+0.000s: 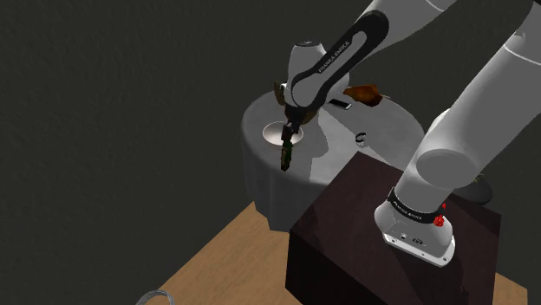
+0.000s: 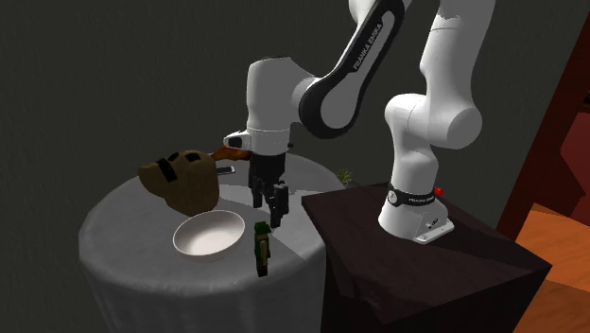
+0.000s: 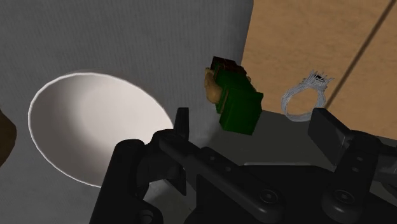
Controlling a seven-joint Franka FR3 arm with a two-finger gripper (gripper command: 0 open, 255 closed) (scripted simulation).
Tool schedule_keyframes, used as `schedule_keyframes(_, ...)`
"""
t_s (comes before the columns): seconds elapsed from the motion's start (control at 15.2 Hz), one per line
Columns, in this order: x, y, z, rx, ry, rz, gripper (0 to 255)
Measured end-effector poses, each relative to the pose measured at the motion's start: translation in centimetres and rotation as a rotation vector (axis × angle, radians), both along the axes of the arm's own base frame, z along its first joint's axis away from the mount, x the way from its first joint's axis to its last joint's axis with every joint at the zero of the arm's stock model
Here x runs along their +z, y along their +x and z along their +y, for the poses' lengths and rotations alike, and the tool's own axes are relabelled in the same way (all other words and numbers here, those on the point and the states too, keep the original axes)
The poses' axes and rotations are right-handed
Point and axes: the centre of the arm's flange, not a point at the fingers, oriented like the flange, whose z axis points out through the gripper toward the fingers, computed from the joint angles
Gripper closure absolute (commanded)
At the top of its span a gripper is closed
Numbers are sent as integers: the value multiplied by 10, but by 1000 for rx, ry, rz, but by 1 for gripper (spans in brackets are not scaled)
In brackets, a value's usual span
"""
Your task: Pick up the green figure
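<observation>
Green-bodied and small, the figure (image 2: 262, 248) stands on the grey-clothed table (image 2: 123, 246). It is at the table's near edge in the second exterior view, just to that view's right of the white bowl (image 2: 208, 234) (whether the two touch I cannot tell). The pincer (image 2: 274, 216) hangs above the figure and a little farther back, pointing down. Its two black fingers (image 3: 182, 124) are spread apart and grip nothing.

The spread reads as readiness for a grasp from above. Coming in that way would probably keep the hand away from the bowl and from the brown bag-like thing (image 2: 180, 180) at the far left of the cloth.

In the wrist view the figure lies ahead of the fingertips, roughly in line with the gap between them. It sits somewhat toward the finger on the bowl's side (neither finger touches it). So the hand seems to need a small shift toward the near edge and then a descent before the fingers can close on the body.

The figure's place at the rim matters, since the wooden floor (image 3: 318, 38) lies just beyond. A sideways nudge could well send the figure over.
</observation>
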Motion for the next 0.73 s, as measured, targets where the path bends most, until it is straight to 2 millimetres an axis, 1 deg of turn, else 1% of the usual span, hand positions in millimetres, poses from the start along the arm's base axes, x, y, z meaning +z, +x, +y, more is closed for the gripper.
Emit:
schedule_keyframes(0.53,-43,4,-1,2,-2,-1,0)
schedule_keyframes(0.59,-44,3,0,2,-2,-1,255)
schedule_keyframes(0.73,-45,4,0,2,-2,-4,255)
